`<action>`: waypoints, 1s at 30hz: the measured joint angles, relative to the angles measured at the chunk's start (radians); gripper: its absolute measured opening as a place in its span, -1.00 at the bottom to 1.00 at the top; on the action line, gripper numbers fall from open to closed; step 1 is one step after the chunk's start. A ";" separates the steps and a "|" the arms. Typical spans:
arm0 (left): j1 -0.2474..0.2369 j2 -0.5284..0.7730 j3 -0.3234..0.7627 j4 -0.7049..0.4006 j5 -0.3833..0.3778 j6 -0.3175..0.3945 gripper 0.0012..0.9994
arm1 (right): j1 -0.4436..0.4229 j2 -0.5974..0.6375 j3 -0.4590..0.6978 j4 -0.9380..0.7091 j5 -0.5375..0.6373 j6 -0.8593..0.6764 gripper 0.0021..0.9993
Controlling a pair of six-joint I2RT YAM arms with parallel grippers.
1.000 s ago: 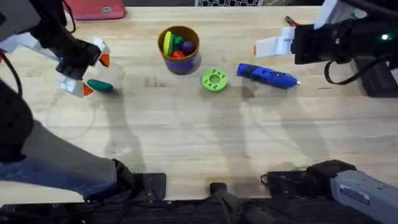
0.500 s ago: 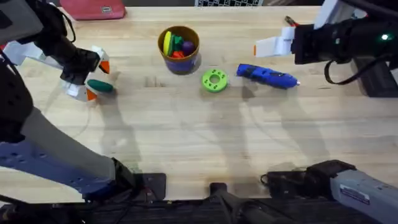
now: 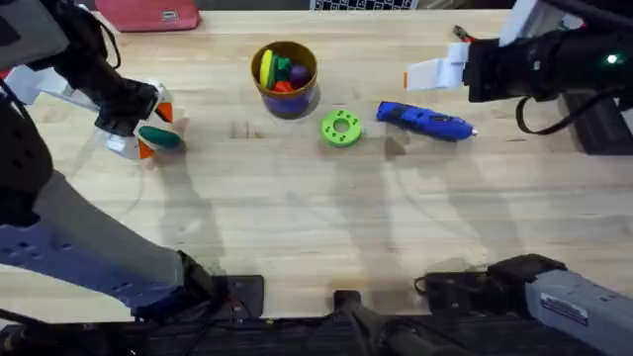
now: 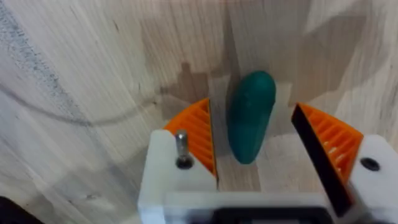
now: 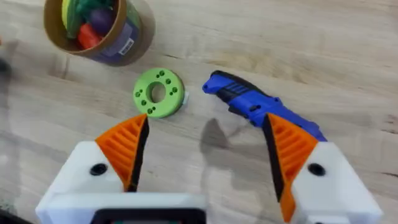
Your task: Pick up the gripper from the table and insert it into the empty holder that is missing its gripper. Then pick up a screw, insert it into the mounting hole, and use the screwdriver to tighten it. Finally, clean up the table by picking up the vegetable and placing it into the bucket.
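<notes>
— Where was the vegetable (image 3: 159,136)?
— Lay flat on the wooden table (image 3: 316,227), far left, well apart from the bucket (image 3: 285,79).

— And relative to the left gripper (image 3: 146,124)?
— Sat between the two orange ribbed pads (image 4: 198,137), closer to one of them. Hard to tell whether touching. Rounded tip poked out past the pads.

— State of that gripper?
— Spread open around the vegetable (image 4: 249,116), not clamped on it.

— The right gripper (image 5: 205,152)?
— Hung wide open, gripping nothing, above the table's far right. Blue screwdriver (image 5: 261,109) and green disc (image 5: 158,93) lay side by side on the wood beneath.

— The bucket's contents?
— Held yellow, red, green and purple toys.
</notes>
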 joint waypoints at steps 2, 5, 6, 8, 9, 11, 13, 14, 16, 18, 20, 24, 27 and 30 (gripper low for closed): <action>0.000 0.007 0.000 -0.001 -0.003 0.003 0.59 | 0.000 0.000 0.000 -0.001 0.000 0.000 0.99; 0.000 0.026 0.001 -0.005 -0.007 0.008 0.60 | 0.000 0.000 0.000 -0.001 0.000 0.000 0.99; 0.000 0.028 0.005 -0.006 -0.008 0.008 0.60 | 0.000 0.000 0.000 -0.001 0.000 0.000 0.99; 0.000 0.030 0.007 -0.007 -0.011 0.008 0.59 | 0.000 0.000 0.000 -0.002 0.000 0.000 0.99; 0.000 0.030 0.007 -0.008 -0.011 0.008 0.53 | 0.000 0.000 0.000 -0.001 0.000 0.000 0.99; 0.000 0.030 0.007 -0.011 -0.011 0.010 0.27 | 0.000 0.000 0.000 -0.002 0.000 0.000 0.99; 0.000 0.030 0.008 -0.011 -0.011 0.011 -0.11 | 0.000 0.000 0.000 -0.002 0.000 0.000 0.99; 0.000 0.030 0.008 -0.011 -0.011 0.011 -0.35 | 0.000 0.000 0.000 -0.002 0.000 0.000 0.99; 0.000 0.030 0.013 -0.014 -0.014 0.013 -0.87 | 0.000 0.000 0.000 -0.002 0.000 0.000 0.99; 0.000 0.030 0.015 -0.014 -0.014 0.014 -0.96 | 0.000 0.000 0.000 -0.002 0.000 0.000 0.99; 0.000 0.030 0.015 -0.014 -0.011 0.014 -0.94 | 0.000 0.000 0.000 -0.002 0.000 0.000 0.99; 0.000 0.030 0.023 -0.043 0.004 0.014 -0.94 | 0.000 0.000 0.000 -0.012 0.000 0.000 0.99; -0.001 0.036 0.052 -0.078 0.011 0.018 -0.94 | 0.000 0.000 0.000 -0.023 0.000 0.000 0.99; -0.007 0.038 0.110 -0.113 0.013 0.041 -0.94 | 0.000 0.000 0.000 -0.023 0.000 0.000 0.99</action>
